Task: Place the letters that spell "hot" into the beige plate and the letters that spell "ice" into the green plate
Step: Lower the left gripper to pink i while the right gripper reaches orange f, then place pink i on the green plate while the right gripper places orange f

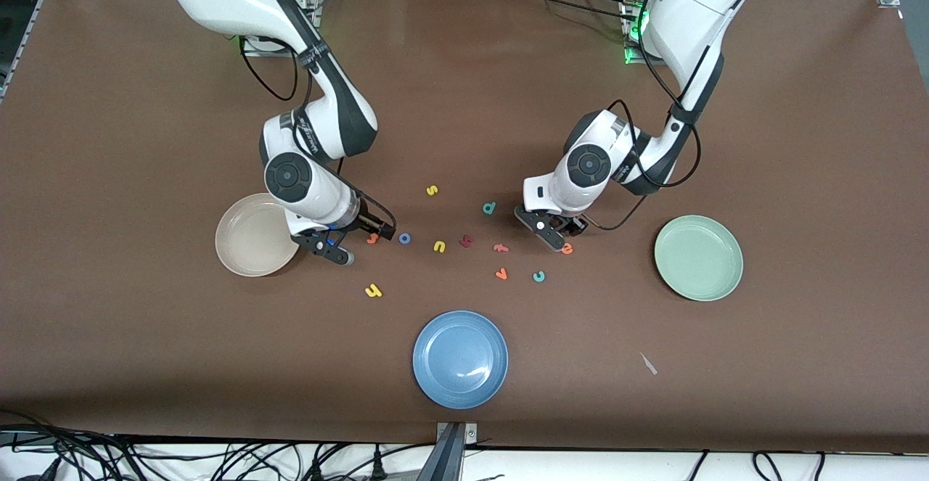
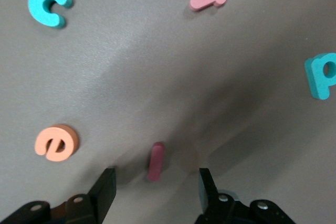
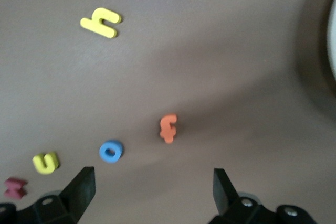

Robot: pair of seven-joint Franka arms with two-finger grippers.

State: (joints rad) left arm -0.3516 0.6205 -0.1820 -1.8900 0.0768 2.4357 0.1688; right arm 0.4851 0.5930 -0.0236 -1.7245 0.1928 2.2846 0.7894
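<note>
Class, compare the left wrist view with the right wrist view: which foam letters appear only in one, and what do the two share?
Only the left wrist view: teal c, orange e, dark red i between the left gripper's open fingers. Only the right wrist view: yellow h, blue o, orange t, open right gripper. Shared: the brown table.

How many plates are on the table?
3. The beige plate lies toward the right arm's end, the green plate toward the left arm's end, and the blue plate nearest the front camera. None seems hidden.
</note>
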